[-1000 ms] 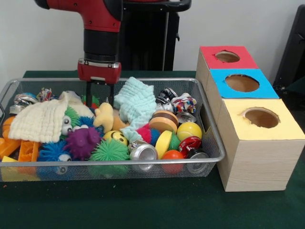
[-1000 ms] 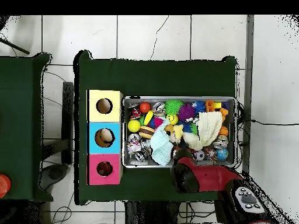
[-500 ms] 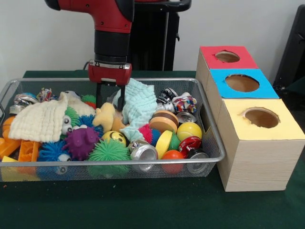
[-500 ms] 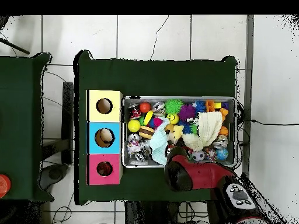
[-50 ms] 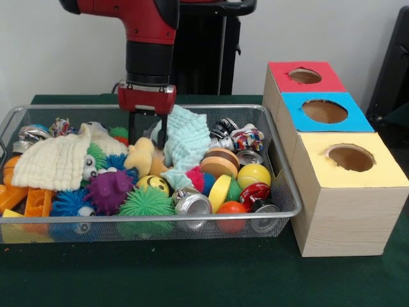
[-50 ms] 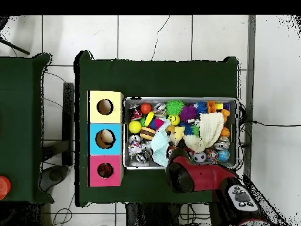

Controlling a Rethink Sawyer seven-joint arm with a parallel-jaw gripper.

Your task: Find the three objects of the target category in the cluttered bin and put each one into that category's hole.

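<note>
The wire bin (image 5: pixel 153 219) holds a jumble of toys, cans and cloths. My gripper (image 5: pixel 147 135) hangs open over the bin's far side. Its two black fingers (image 5: pixel 132 130) dip between the mint cloth (image 5: pixel 188 144) and the cream cloth (image 5: pixel 51 163), just above a yellow plush toy (image 5: pixel 142 157). Nothing is held between them. In the overhead view the red arm (image 6: pixel 191 176) hides the gripper at the bin's (image 6: pixel 179 99) lower edge. Beside the bin stand the red box (image 5: pixel 281 73), blue box (image 5: pixel 297 118) and yellow box (image 5: pixel 319 171), each with a round hole.
A crushed can (image 5: pixel 192 203), a green spiky ball (image 5: pixel 147 203), a purple spiky toy (image 5: pixel 110 190) and a yellow ball (image 5: pixel 254 174) fill the bin's near side. Something tan shows inside the blue box's hole (image 6: pixel 105 138). Green cloth covers the table (image 5: pixel 192 275).
Over the last second the arm shifted right in the front view, toward the mint cloth, whose edge moved slightly. In the last half second almost nothing moved.
</note>
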